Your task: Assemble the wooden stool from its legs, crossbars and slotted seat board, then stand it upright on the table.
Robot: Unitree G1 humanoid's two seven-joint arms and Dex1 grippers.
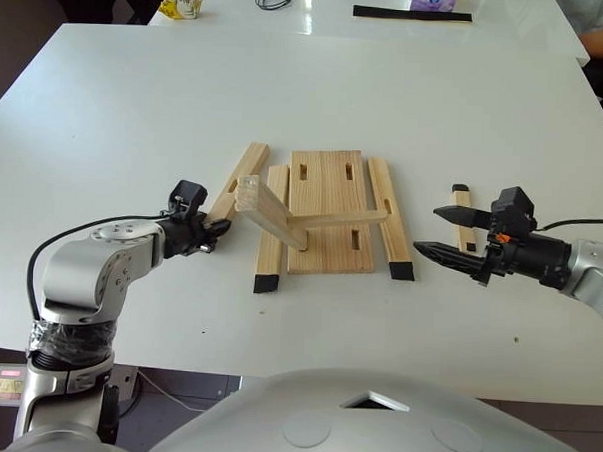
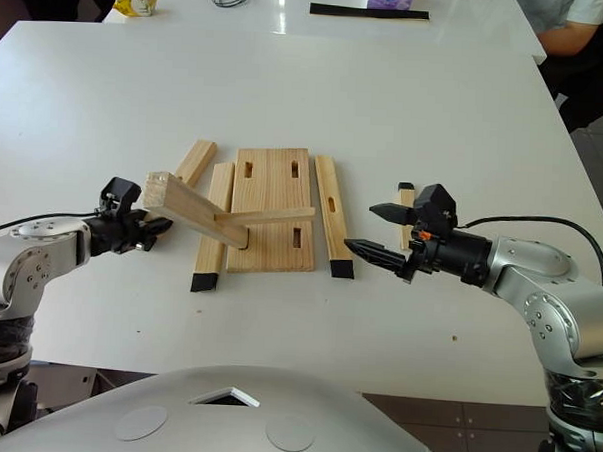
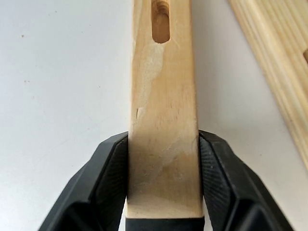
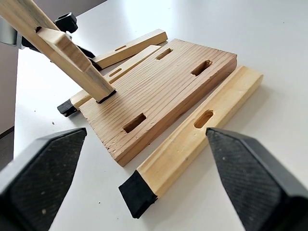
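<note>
As left claw [image 1: 211, 229] clamps one leg [image 1: 239, 181] — two flank one seat board [image 1: 328, 192].

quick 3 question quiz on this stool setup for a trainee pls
1. True or false: the right gripper is shut on a crossbar.
2. What does the left gripper clamp? A) a cable B) a flat leg on the table C) a cup
3. Fill in: the tilted leg stands in a slot of the ___.
Key: 1 false, it is open; 2 B; 3 seat board.
</note>
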